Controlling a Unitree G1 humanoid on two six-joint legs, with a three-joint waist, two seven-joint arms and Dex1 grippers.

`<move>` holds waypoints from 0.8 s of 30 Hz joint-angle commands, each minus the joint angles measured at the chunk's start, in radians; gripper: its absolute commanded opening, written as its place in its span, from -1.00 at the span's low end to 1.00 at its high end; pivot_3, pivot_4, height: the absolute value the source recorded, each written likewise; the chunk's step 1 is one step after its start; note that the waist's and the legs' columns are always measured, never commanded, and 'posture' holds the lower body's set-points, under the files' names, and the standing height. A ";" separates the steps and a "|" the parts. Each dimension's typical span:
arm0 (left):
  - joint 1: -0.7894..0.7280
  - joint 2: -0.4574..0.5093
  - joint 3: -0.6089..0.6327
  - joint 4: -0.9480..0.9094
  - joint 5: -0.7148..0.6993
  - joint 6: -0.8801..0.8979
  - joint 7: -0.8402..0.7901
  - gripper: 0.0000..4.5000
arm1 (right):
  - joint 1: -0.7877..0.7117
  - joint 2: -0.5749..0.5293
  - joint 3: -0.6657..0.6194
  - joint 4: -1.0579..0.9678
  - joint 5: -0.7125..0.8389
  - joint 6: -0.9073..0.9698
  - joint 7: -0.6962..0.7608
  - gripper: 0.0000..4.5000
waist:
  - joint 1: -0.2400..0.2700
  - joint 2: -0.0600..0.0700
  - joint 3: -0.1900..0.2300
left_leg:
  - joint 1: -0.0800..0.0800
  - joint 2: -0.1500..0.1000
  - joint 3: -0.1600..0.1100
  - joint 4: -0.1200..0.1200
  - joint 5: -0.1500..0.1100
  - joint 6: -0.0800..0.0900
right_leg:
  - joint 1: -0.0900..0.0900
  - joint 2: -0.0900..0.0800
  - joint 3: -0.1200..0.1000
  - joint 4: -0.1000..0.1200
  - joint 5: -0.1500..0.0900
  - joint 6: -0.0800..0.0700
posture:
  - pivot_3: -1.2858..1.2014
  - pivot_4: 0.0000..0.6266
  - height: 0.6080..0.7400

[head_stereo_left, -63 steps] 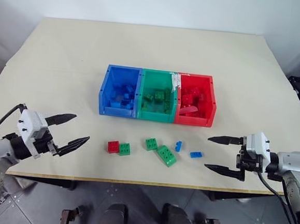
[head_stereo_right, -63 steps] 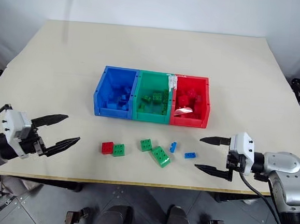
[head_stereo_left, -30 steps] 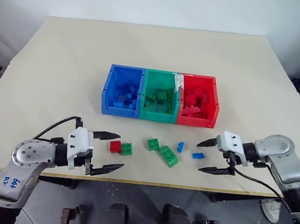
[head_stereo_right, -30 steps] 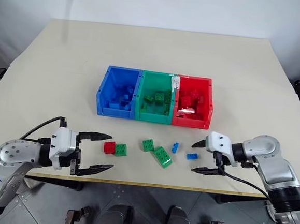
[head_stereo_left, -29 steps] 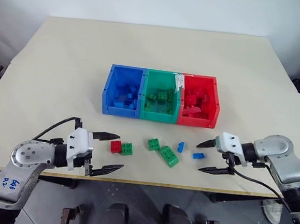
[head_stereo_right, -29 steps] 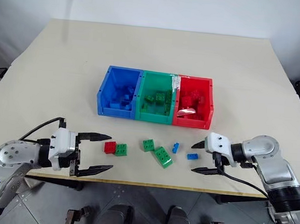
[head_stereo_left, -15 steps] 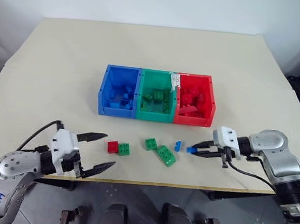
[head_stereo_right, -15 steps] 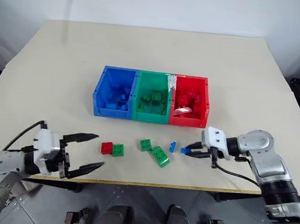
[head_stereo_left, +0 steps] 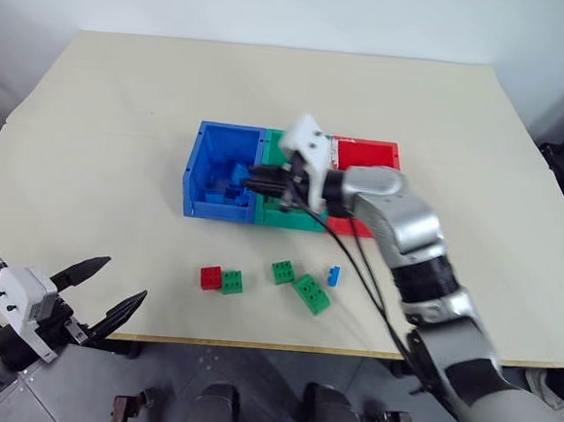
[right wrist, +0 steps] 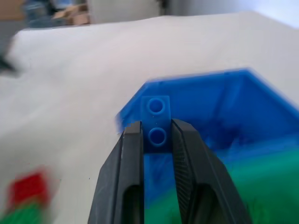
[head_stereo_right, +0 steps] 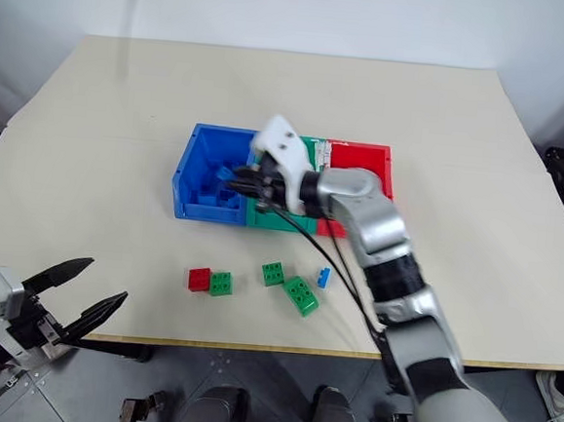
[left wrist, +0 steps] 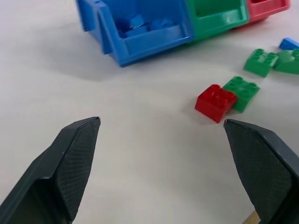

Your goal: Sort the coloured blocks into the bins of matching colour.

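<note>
blue brick (right wrist: 156, 123) pinched in right tool (right wrist: 156, 135), over blue bin (head_stereo_left: 202, 180)

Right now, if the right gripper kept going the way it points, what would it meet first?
Probably the far-left wall of the blue bin; the right gripper, clamping a small blue block, points across its opening. Depth is unclear.

bins (head_stereo_left: 195, 180) mid-table (head_stereo_left: 95, 99) | loose blocks (head_stereo_left: 296, 283) in front | more blocks inside bins

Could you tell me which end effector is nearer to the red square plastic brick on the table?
Left. The left end effector hangs open off the table's near edge, beside the red square plastic brick; the right end effector is farther, above the bins.
</note>
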 commanded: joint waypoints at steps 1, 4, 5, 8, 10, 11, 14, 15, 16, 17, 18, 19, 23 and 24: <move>0.010 -0.002 0.008 -0.046 -0.004 -0.016 0.015 1.00 | -0.050 0.041 -0.054 0.119 -0.027 -0.097 -0.085 -0.66 | 0.001 -0.001 0.000 | 0.000 0.000 0.000 0.000 0.000 0.000 | -0.002 0.000 0.000 0.003 0.000 -0.001 | 0.03 -0.52 1.00; 0.001 0.006 0.004 -0.047 -0.004 -0.013 0.019 1.00 | -0.086 0.050 -0.074 0.211 -0.041 -0.165 -0.102 -0.24 | 0.000 -0.002 -0.001 | -0.001 -0.001 0.001 0.000 0.000 0.000 | -0.005 -0.001 0.000 0.007 0.000 -0.004 | 0.03 -0.52 1.00; -0.003 0.011 0.001 -0.048 -0.004 -0.010 0.019 1.00 | -0.089 0.046 -0.078 0.213 -0.041 -0.177 -0.097 -0.10 | -0.003 -0.002 -0.001 | -0.001 -0.001 0.001 0.000 0.000 0.000 | -0.005 -0.001 0.000 0.007 0.000 -0.004 | 0.03 -0.52 1.00; -0.024 0.026 -0.014 -0.053 -0.007 -0.001 0.021 1.00 | -0.069 0.015 -0.090 0.175 -0.032 -0.195 -0.059 0.34 | -0.019 -0.002 -0.001 | -0.002 0.000 0.002 -0.001 0.000 0.000 | -0.007 -0.001 0.000 0.007 0.000 -0.005 | 0.03 -0.52 1.00; -0.056 0.044 -0.039 -0.054 -0.010 0.010 0.020 1.00 | -0.003 -0.046 -0.098 0.081 -0.006 -0.221 0.021 0.64 | -0.019 -0.002 -0.001 | -0.002 0.000 0.003 -0.001 0.000 0.000 | -0.007 0.000 -0.001 0.008 -0.001 -0.005 | 0.03 -0.52 1.00; -0.073 0.054 -0.052 -0.055 -0.010 0.017 0.017 1.00 | 0.038 -0.078 -0.108 0.023 0.022 -0.231 0.075 0.78 | -0.019 -0.002 -0.001 | -0.002 0.000 0.002 -0.001 0.000 0.000 | -0.007 0.000 -0.001 0.008 -0.001 -0.005 | 0.03 -0.52 1.00; -0.137 0.090 -0.114 -0.044 0.020 0.006 -0.008 1.00 | 0.203 -0.209 -0.159 -0.148 0.123 -0.260 0.253 0.97 | -0.016 -0.003 -0.002 | -0.002 0.000 0.003 -0.001 -0.001 0.001 | -0.007 -0.001 -0.002 0.007 -0.001 -0.005 | 0.03 -0.52 1.00; -0.169 0.104 -0.143 -0.033 0.032 0.005 -0.015 1.00 | 0.271 -0.263 -0.187 -0.196 0.150 -0.291 0.309 0.97 | -0.010 -0.003 -0.001 | -0.002 0.000 0.003 -0.001 -0.002 0.002 | -0.007 -0.001 -0.002 0.007 -0.001 -0.005 | 0.03 -0.52 1.00; -0.197 0.117 -0.171 -0.026 0.035 0.013 -0.025 1.00 | 0.328 -0.311 -0.213 -0.228 0.165 -0.313 0.345 0.97 | -0.008 -0.003 -0.001 | -0.002 -0.001 0.003 -0.001 -0.002 0.002 | -0.006 -0.001 -0.003 0.007 -0.001 -0.005 | 0.03 -0.52 1.00; -0.225 0.131 -0.206 -0.019 0.043 0.019 -0.039 1.00 | 0.386 -0.366 -0.238 -0.253 0.175 -0.325 0.379 0.97 | -0.007 -0.003 -0.001 | -0.002 -0.001 0.004 0.000 -0.002 0.003 | -0.005 -0.001 -0.003 0.006 -0.001 -0.005 | 0.03 -0.52 1.00; -0.246 0.145 -0.239 -0.015 0.045 0.032 -0.054 1.00 | 0.434 -0.419 -0.257 -0.262 0.170 -0.336 0.399 0.97 | -0.004 -0.002 -0.001 | -0.002 -0.001 0.004 0.000 -0.002 0.003 | -0.006 -0.001 -0.003 0.006 0.000 -0.005 | 0.03 -0.52 1.00; -0.265 0.157 -0.270 -0.012 0.048 0.042 -0.069 1.00 | 0.478 -0.470 -0.271 -0.263 0.163 -0.352 0.423 0.97 | -0.002 -0.002 -0.001 | -0.002 -0.001 0.006 0.000 -0.002 0.003 | -0.005 -0.002 -0.003 0.005 0.000 -0.004 | 0.03 -0.52 1.00; -0.349 0.191 -0.394 0.022 0.097 0.031 -0.125 1.00 | 0.609 -0.605 -0.325 -0.200 0.124 -0.488 0.479 0.97 | -0.015 -0.002 -0.001 | 0.001 0.002 0.011 -0.001 -0.002 0.003 | -0.006 -0.001 -0.002 0.004 0.000 -0.004 | 0.03 -0.52 1.00; -0.375 0.194 -0.429 0.037 0.116 0.015 -0.142 1.00 | 0.635 -0.630 -0.340 -0.173 0.120 -0.516 0.488 0.97 | -0.018 -0.002 -0.001 | 0.001 0.002 0.011 -0.001 -0.002 0.003 | -0.006 -0.001 -0.002 0.004 0.000 -0.004 | 0.03 -0.52 1.00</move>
